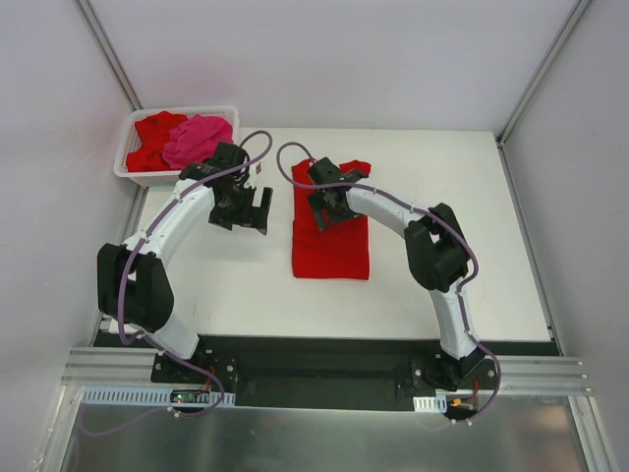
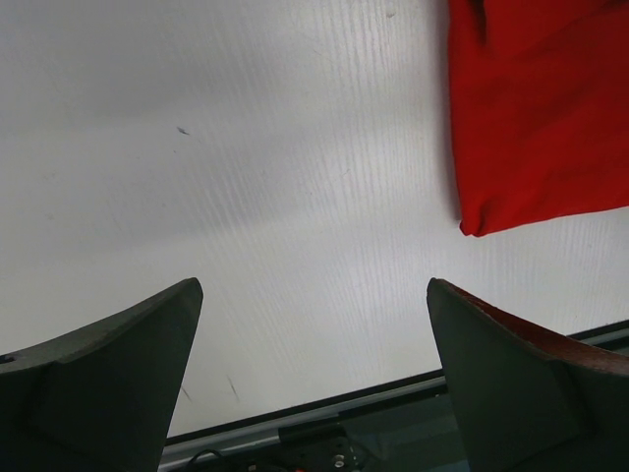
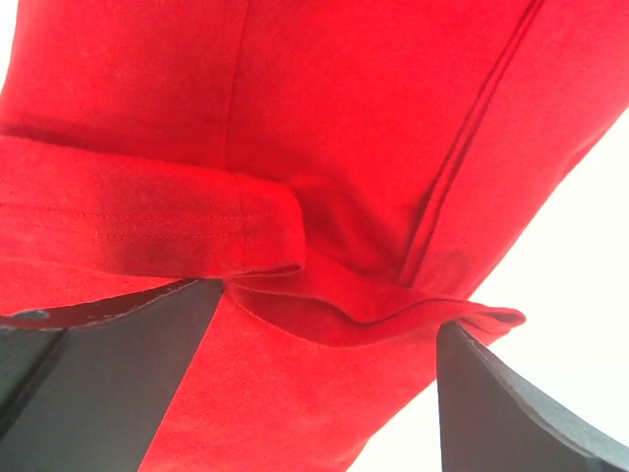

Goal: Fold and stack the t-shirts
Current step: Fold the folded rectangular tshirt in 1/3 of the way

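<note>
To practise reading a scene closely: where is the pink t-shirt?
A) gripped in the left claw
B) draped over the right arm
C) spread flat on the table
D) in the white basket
D: the pink t-shirt lies bunched in the white basket, next to a red t-shirt.
</note>
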